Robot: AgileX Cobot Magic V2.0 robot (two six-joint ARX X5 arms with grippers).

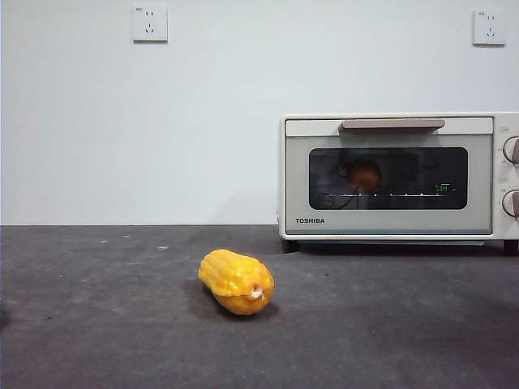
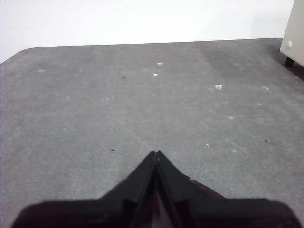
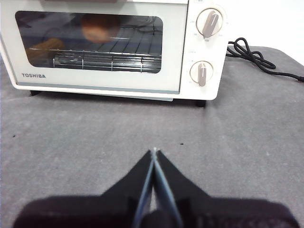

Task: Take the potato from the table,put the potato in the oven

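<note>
The right gripper (image 3: 154,152) is closed and empty, facing the oven (image 1: 389,227); the left gripper (image 2: 156,154) is closed too, above the table (image 2: 142,95). The potato (image 1: 365,174) already sits on the rack behind the shut door (corn (image 1: 235,281) lies at 7 o'clock from the oven). The task seems finished; next only waiting is needed

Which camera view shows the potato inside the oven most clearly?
The right wrist view: the potato sits large on the rack behind the oven glass. The front view shows it smaller and dimmer. The left wrist view shows no potato.
</note>
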